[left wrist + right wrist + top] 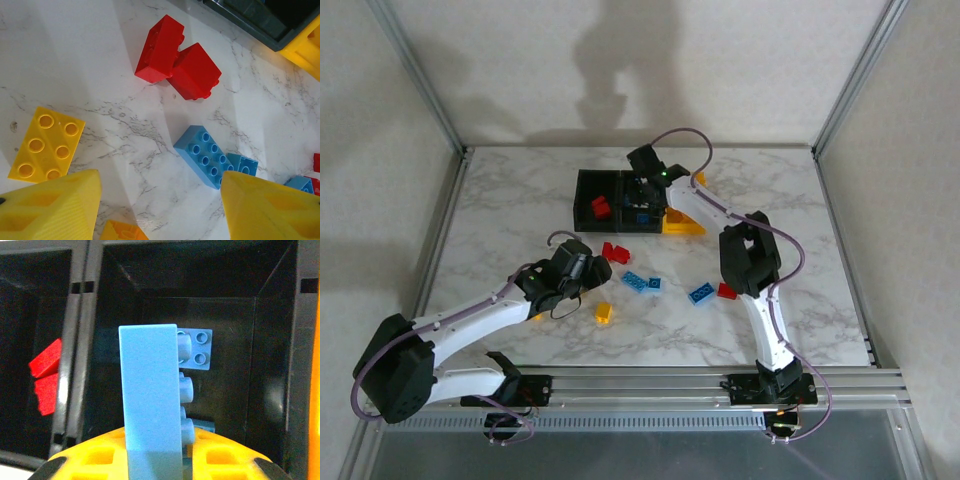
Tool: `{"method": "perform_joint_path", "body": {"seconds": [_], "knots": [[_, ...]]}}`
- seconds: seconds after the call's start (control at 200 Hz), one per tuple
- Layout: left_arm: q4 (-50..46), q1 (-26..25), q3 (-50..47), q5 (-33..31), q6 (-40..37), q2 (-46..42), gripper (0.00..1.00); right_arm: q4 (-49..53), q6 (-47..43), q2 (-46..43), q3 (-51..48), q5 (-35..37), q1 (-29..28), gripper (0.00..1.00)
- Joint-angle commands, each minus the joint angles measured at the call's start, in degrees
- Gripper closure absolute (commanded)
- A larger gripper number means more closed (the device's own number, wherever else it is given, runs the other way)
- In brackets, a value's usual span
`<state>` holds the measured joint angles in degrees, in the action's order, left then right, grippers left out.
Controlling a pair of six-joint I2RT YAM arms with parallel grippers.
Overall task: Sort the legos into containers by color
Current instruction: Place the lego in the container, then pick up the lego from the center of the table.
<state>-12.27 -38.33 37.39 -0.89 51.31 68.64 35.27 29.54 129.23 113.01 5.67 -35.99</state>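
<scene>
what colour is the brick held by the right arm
Light blue; the brick shows best in the right wrist view.

Left wrist view, cropped at bottom edge: orange brick (pixel 120 231). Cropped at right edge: red sliver (pixel 316 162), shape unclear. Right wrist view, half hidden behind tall blue brick (pixel 150 400): small blue brick (pixel 197 350). Partly masked by bin wall (pixel 75 390): red bricks (pixel 47 360).
</scene>
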Motion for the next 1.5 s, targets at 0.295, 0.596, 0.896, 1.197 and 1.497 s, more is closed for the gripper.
{"method": "perform_joint_path", "body": {"seconds": [0.295, 0.596, 0.896, 1.197, 1.497], "knots": [[-1.57, -0.43, -0.56, -1.51, 1.02, -0.44, 0.36, 1.91, -1.15, 4.36, 4.07, -1.63, 0.04, 0.74], [-0.93, -0.43, -0.47, -1.67, 1.51, -0.09, 0.36, 1.83, -1.46, 2.01, 4.06, -1.55, 0.02, 0.58], [-1.91, -0.43, 1.23, -3.03, 0.99, -0.10, 0.36, -1.47, -2.12, -8.74, -3.53, -0.40, -1.34, 0.57], [1.33, -1.17, 2.52, 0.28, -2.86, -0.64, 0.35, -5.92, -2.05, -25.80, -23.55, 1.32, -2.16, 0.54], [5.87, -3.02, 4.68, 4.89, -7.21, -0.89, 0.35, -5.36, 0.10, -39.87, -43.86, 3.60, 1.19, 0.52]]}}
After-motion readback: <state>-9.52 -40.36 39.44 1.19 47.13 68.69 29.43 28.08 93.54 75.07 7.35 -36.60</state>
